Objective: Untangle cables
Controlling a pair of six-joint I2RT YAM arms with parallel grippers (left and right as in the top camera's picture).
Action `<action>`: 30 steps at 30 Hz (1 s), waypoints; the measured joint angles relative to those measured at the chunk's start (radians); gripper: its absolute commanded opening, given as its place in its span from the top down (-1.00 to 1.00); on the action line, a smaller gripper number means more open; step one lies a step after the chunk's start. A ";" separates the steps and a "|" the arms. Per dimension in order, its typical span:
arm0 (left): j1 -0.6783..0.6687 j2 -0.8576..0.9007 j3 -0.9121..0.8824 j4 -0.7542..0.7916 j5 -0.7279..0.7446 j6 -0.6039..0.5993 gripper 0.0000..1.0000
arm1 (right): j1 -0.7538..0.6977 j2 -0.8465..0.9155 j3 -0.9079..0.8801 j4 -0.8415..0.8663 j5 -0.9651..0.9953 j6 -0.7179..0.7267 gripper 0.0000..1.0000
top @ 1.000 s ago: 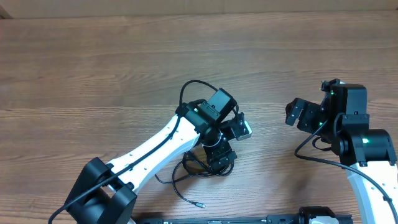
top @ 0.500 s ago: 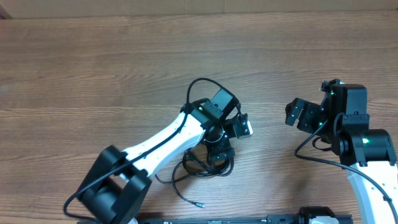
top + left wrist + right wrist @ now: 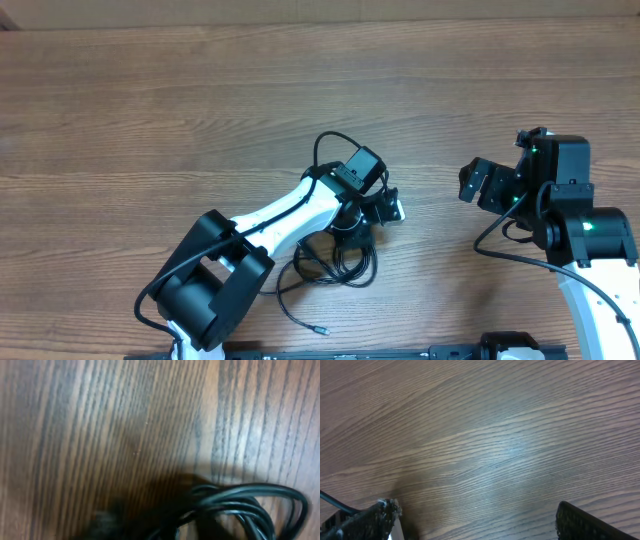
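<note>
Two YAM arms stand at a wood-grain table (image 3: 180,90), with a tangle of thin black cable (image 3: 335,262) lying directly under and just behind the left gripper (image 3: 352,225), on the side toward that arm's own base. Seen from overhead, the left gripper points down at the upper edge of the bundle. Its fingers are hidden beneath the wrist housing (image 3: 358,168), so whether they are spread or pinched on a strand cannot be told. The left wrist camera offers little help: it shows several strands of the cable (image 3: 250,502) bunched in a curved loop at the bottom right of its view. The strands are blurred and very near the lens, with dark shadow beside them and bare wood grain ahead of the tool. One loose end (image 3: 318,327) of the cable, tipped with a small plug, trails out from the bundle farther back from the left gripper, toward the table's near edge. The right gripper (image 3: 478,183) sits well apart from the cable, off to the left gripper's right and turned toward it. Its wrist camera shows the right gripper (image 3: 476,512) with jaws spread wide, one dark fingertip (image 3: 375,519) at each lower corner of the view and only bare table (image 3: 510,435) between them.
</note>
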 measured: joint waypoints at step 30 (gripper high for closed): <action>0.057 0.000 0.343 -0.133 0.056 -0.411 0.92 | 0.000 0.000 0.000 -0.127 -0.151 -0.114 -1.00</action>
